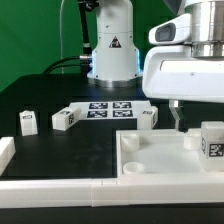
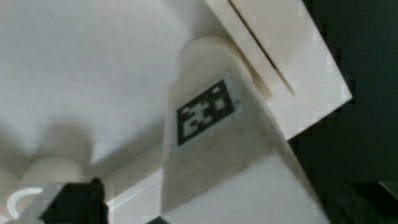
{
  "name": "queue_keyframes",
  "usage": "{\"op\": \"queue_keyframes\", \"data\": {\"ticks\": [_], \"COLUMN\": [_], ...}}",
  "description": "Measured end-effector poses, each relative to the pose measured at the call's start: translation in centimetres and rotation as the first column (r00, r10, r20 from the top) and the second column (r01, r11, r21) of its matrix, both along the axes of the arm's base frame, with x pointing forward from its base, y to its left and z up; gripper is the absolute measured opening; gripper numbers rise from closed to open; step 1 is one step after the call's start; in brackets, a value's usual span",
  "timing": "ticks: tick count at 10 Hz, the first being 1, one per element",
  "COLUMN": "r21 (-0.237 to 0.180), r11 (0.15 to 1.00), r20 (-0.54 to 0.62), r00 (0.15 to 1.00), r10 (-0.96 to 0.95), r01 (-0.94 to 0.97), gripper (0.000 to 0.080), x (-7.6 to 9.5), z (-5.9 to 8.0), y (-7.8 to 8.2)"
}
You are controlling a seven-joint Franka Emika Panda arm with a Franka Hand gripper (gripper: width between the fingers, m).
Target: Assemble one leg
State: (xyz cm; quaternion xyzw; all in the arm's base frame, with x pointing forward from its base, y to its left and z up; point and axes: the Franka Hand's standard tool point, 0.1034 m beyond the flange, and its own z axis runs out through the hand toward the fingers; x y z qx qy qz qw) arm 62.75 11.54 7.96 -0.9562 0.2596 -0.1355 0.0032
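A white tagged leg (image 1: 211, 140) is seen standing upright inside the large white tray-like piece (image 1: 150, 165), close to that piece's near wall at the exterior view's right. The hand (image 1: 177, 118) is held just above the tray-like piece, beside the leg on the exterior view's left; the hand is open, and nothing is seen gripped. In the wrist view the leg (image 2: 214, 125) is shown close up. Beyond the tray-like piece, the marker board (image 1: 108, 108) and three more legs (image 1: 27, 122) (image 1: 64, 119) (image 1: 146, 116) are laid out on the black table (image 1: 60, 150).
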Motion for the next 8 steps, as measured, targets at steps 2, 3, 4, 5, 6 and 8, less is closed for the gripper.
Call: {"op": "queue_keyframes", "data": {"ticks": [2,3,4,5,6,8], "r21": [-0.062,-0.076,-0.069,-0.07,-0.07,-0.074], "r11": [0.977,0.967,0.972,0.972,0.972,0.973], "r20": [-0.018,-0.025,-0.022,-0.023,-0.023,-0.025], "r00": [0.979,0.97,0.975,0.974,0.975,0.975], "r10": [0.202,0.242,0.222,0.224,0.222,0.22], "r01": [-0.203,-0.243,-0.223,-0.225,-0.223,-0.221], "gripper": [0.0649,0.0649,0.0649,0.0649,0.0528,0.0292], "x": [-0.1,-0.2,-0.3,-0.3,-0.3,-0.3], "z": [-0.1,-0.2,-0.3,-0.3,-0.3,-0.3], "y": [0.5,0.8,1.2,1.3,1.2,0.8]}}
